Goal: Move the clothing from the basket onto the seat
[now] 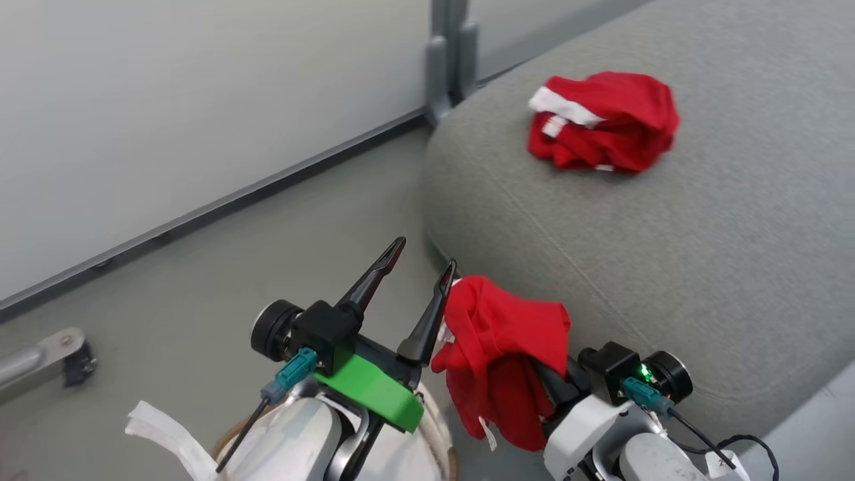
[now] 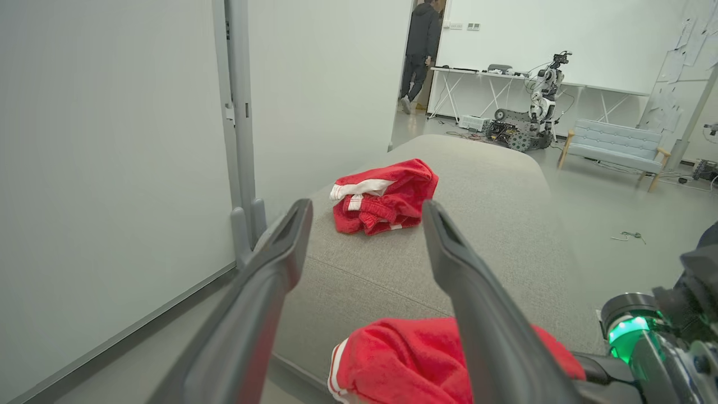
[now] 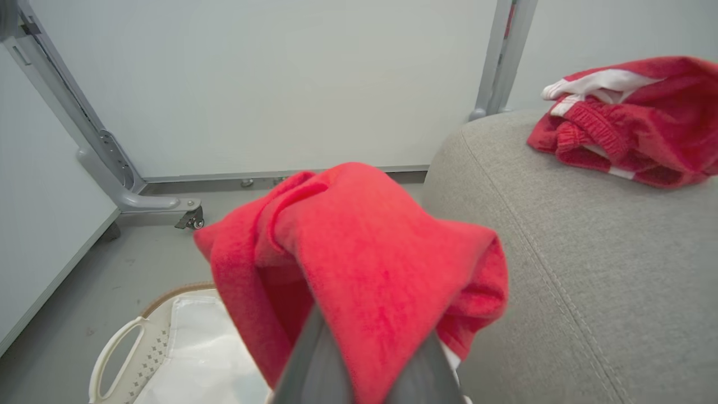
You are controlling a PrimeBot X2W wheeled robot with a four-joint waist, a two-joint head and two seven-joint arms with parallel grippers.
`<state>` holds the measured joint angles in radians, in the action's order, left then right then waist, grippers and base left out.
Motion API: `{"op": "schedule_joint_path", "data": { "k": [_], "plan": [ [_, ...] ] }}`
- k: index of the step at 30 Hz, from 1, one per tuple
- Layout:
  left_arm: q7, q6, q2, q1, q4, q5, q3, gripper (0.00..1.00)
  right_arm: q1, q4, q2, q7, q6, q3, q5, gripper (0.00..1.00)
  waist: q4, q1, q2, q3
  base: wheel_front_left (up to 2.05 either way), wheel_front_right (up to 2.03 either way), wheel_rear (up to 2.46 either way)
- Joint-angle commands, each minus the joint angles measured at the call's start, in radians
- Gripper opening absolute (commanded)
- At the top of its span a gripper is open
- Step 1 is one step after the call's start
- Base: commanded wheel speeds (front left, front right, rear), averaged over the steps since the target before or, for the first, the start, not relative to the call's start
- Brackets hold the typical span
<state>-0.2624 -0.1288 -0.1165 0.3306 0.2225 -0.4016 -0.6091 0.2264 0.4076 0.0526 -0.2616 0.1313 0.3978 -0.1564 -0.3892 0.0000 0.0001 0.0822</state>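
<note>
Right end effector (image 3: 359, 370) clamped on a red garment (image 1: 501, 347); left end effector (image 1: 426, 252) spread wide, holding nothing.
In the head view the held garment droops at the near edge of the seat (image 1: 668, 254), just at 3 o'clock of the left end effector. A second red garment (image 1: 604, 120) lies bunched on the seat at 1 o'clock. In the right wrist view the basket (image 3: 140, 353) sits at 7 o'clock, below the held garment.

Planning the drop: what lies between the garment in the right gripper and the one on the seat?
Between the held garment and the lying garment, just bare seat with a stitched seam, in the head view.
</note>
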Motion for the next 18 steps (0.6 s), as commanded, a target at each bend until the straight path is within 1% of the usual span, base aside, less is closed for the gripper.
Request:
{"op": "schedule_joint_path", "data": {
  "k": [1, 5, 9, 13, 18],
  "plan": [
    [-0.004, -0.003, -0.014, -0.009, 0.001, 0.012, 0.007, 1.00, -0.011, -0.009, -0.001, -0.005, -0.001, -0.006, -0.001, 0.00, -0.139, 0.0000, -0.0001, 0.043, 0.00, 0.00, 0.00],
    [-0.004, -0.003, -0.023, 0.018, 0.010, 0.011, -0.026, 1.00, -0.011, -0.051, -0.001, -0.005, -0.001, -0.052, 0.008, 0.00, -0.153, 0.0000, -0.0001, 0.075, 0.00, 0.00, 0.00],
    [-0.004, -0.003, -0.038, 0.036, 0.018, 0.002, -0.055, 1.00, 0.032, -0.101, 0.000, -0.005, -0.001, -0.102, 0.020, 0.00, -0.160, 0.0000, -0.0001, 0.113, 0.00, 0.00, 0.00],
    [-0.004, -0.003, -0.058, 0.053, 0.021, -0.003, -0.068, 1.00, 0.114, -0.146, 0.034, -0.005, -0.001, -0.153, 0.034, 0.00, -0.163, 0.0000, -0.0001, 0.162, 0.00, 0.00, 0.00],
    [-0.004, -0.003, -0.097, 0.062, 0.020, 0.003, -0.079, 1.00, 0.291, -0.195, 0.111, -0.005, -0.001, -0.192, 0.047, 0.00, -0.165, 0.0000, -0.0001, 0.230, 0.00, 0.00, 0.00]
  ]
}}
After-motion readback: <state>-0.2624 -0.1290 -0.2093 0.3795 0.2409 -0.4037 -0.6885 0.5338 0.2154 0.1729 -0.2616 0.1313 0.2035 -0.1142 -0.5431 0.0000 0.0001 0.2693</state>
